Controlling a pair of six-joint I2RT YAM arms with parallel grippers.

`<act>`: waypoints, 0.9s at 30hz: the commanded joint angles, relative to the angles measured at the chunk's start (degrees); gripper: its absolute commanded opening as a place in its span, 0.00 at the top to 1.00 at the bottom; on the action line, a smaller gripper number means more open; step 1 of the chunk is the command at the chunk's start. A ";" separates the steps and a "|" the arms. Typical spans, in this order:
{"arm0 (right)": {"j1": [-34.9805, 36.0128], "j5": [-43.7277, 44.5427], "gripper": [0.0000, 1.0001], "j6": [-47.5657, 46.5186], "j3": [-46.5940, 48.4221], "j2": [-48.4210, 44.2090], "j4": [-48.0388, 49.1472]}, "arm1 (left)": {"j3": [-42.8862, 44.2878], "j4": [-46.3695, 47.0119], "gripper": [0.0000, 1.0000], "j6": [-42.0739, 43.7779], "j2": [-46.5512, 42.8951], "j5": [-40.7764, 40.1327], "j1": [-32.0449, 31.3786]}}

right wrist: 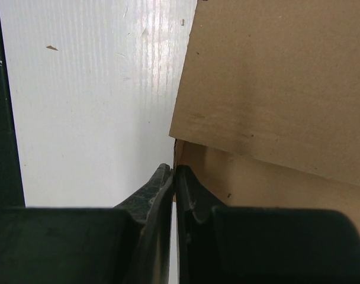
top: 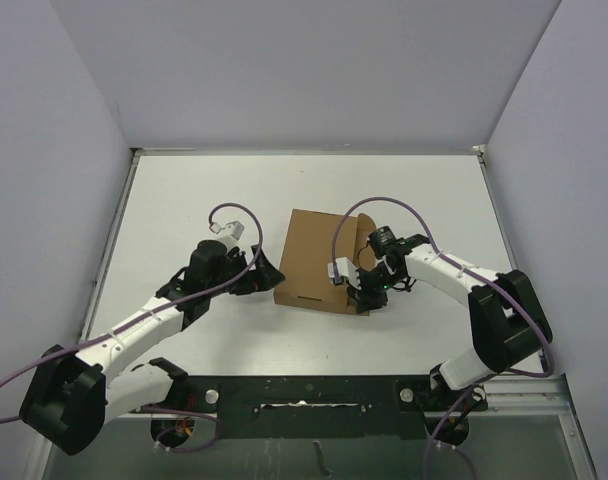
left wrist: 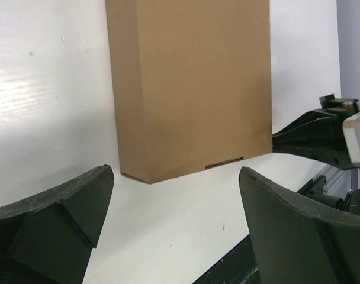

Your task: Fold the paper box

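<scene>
Sitting on the table (top: pixel 184 200), the box (top: pixel 312 262) has the left gripper (top: pixel 268 276) spread wide beside it; the right gripper (right wrist: pixel 172 173), pressed together, seemingly touches its edge.

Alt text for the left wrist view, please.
The brown paper box lies on the white table just ahead of the open, empty left claw. The dark right claw reaches in from the right to the box's near corner.
</scene>
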 commanded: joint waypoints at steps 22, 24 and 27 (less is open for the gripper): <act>0.99 -1.67 0.94 -0.91 1.56 0.74 0.68 | -3.40 16.09 0.18 -1.33 12.06 3.65 0.51; 1.01 -1.72 0.93 -0.68 1.53 0.47 0.76 | -3.34 16.36 0.19 -1.34 12.48 3.15 0.34; 0.87 -1.83 0.92 -0.28 1.53 0.09 0.97 | -3.18 15.99 0.25 -1.42 13.23 2.91 0.23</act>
